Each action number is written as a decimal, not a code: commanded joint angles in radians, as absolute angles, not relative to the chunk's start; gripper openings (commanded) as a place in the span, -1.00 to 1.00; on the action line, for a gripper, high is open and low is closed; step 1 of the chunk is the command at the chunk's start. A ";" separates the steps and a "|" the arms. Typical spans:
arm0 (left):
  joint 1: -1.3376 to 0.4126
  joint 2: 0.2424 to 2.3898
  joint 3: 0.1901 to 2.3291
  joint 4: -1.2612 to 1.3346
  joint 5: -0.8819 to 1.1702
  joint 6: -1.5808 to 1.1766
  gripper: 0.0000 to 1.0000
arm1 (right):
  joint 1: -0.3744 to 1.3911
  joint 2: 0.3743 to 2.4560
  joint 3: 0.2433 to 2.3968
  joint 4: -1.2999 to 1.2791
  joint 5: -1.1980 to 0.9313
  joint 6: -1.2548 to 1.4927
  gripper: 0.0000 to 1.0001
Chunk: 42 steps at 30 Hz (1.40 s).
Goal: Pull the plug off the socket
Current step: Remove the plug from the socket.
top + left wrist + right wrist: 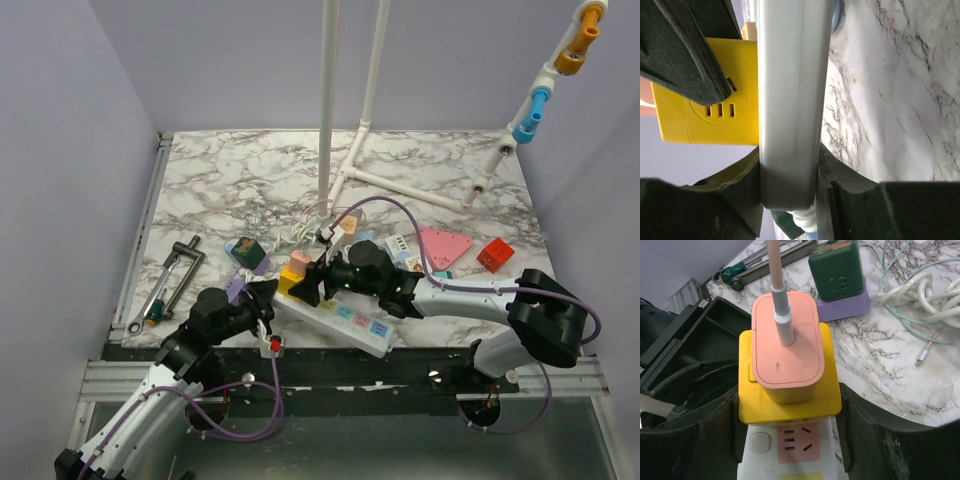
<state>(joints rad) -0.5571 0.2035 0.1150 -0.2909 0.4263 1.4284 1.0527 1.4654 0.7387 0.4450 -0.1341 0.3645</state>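
At the near edge of the marble bench (220, 180): white power strip (345, 318) lies diagonally, its left end toward the left arm.

- Yellow plug (287, 281) is seated in the strip's leftmost socket, upright. A pink charger (300, 262) sits on top of it, with a pale pink cable (775, 265) rising from the charger's top.
- Right claw (308, 283): one finger on each side of the yellow plug. In the wrist view both black fingers (690, 430) lie against the plug's flanks, pinching it low down, just above the strip.
- Left claw (268, 303): pressed onto the strip's left end. The wrist view shows the white body wedged between the two pads (730, 190), touching on both sides.
- A pink socket face shows on the strip just beside the plug, unoccupied.
- Behind the plug: a green cube adapter (835, 270) on a purple base (850, 307), and to its right a tangle of white cord (920, 290).
- Far left of the bench: a metal hand tool (170, 285), well apart from the strip.
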 commanded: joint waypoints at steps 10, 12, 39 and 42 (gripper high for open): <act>-0.551 0.084 0.073 -0.376 0.545 1.628 -1.00 | 1.065 1.510 0.832 0.523 -0.263 0.430 -0.99; -0.552 0.072 0.068 -0.408 0.559 1.656 -1.00 | 1.050 1.504 0.837 0.524 -0.266 0.440 -0.99; -0.552 0.260 0.187 -0.691 0.647 1.729 -1.00 | 0.950 1.430 0.807 0.549 -0.319 0.412 -0.99; -0.552 0.261 0.183 -0.710 0.653 1.752 -1.00 | 0.950 1.412 0.822 0.526 -0.278 0.371 -0.99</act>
